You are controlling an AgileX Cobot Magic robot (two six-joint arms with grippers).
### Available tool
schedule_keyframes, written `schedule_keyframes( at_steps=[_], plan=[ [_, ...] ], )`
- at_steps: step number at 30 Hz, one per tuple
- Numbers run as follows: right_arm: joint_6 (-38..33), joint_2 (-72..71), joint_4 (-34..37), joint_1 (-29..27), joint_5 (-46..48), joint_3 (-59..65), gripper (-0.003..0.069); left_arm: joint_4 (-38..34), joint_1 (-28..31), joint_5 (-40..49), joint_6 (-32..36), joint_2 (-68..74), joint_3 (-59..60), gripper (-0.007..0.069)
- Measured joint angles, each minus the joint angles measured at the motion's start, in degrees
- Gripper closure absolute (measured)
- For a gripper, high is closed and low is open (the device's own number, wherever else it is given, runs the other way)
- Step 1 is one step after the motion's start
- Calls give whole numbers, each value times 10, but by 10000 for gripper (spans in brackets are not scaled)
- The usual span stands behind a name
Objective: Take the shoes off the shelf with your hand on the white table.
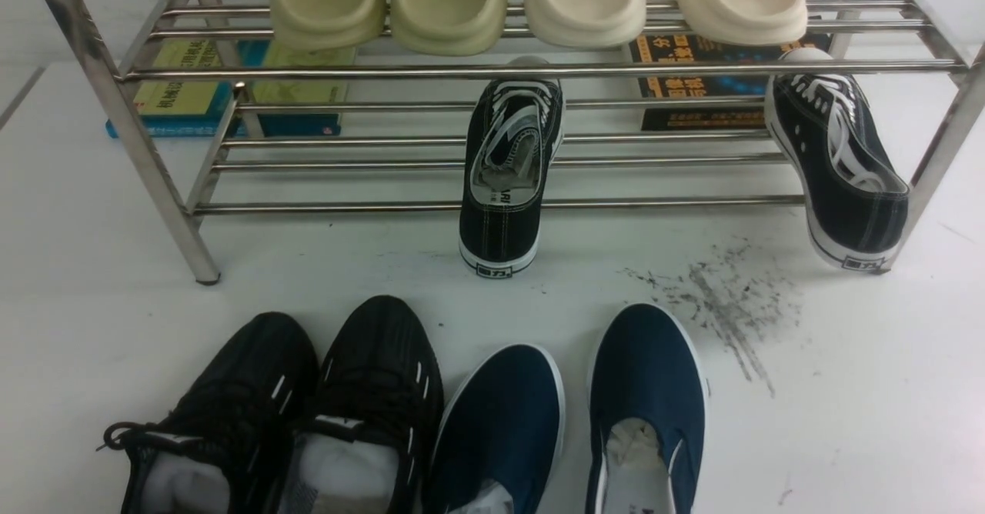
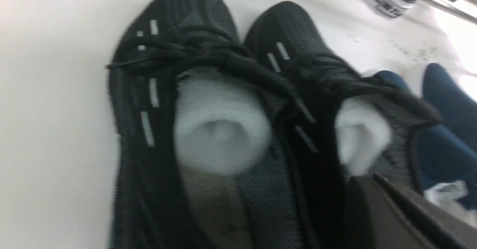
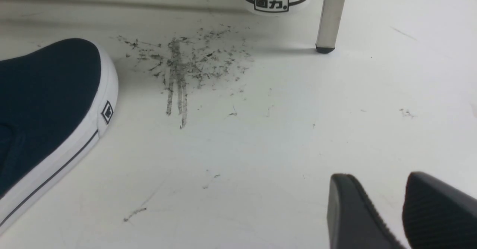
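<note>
Front view shows the white table [image 1: 885, 391] from the robot's side, and neither arm appears in it. At its near left edge sit the shoes [image 1: 285, 422], the all-black knit pair, side by side and touching, toes toward the shelf [image 1: 154, 183], white stuffing showing in the openings. They stand flat on the table, clear of the rack, so I judge this pair already taken down, set close to the robot to leave room in front of the rack.

Left wrist view looks down into the same pair from just above. A dark finger of the left gripper [image 2: 402, 215] shows at the frame corner beside the heel collar, and nothing is seen between the jaws; the gripper reads as closed, holding nothing.

Next along the near edge, just beside the black pair, stand the navy slip-ons [image 1: 573, 422], also toes forward. Beyond them, two black canvas sneakers [image 1: 512, 168] with white laces lean on the lower rails of the shelf, heels jutting out above the table, well apart from each other. Pale foam slippers [image 1: 531, 2] fill the upper tier, and books [image 1: 223, 87] lie behind the rack.

Scuff marks [image 1: 723, 306] darken the table toward its right side. Right wrist view shows the right gripper [image 3: 404, 211] low over bare table near them, jaws parted and empty.
</note>
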Motion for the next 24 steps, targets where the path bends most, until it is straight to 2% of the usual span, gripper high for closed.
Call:
schedule_keyframes(
  at_steps=[3,7,8,9,12,14,24],
  plan=[
    [0,0,1,0,0,0,421,19,2,-21,0,-21,19,606],
    [0,0,1,0,0,0,421,49,36,-37,0,-66,47,602],
    [0,0,1,0,0,0,421,53,72,-38,0,-81,58,600],
    [0,0,1,0,0,0,421,55,77,-38,0,-82,61,600],
    [0,0,1,0,0,0,421,60,153,-31,0,-85,80,594],
    [0,0,1,0,0,0,421,73,181,-27,0,-85,80,592],
    [0,0,1,0,0,0,421,117,194,-21,-9,-86,80,583]
  ],
)
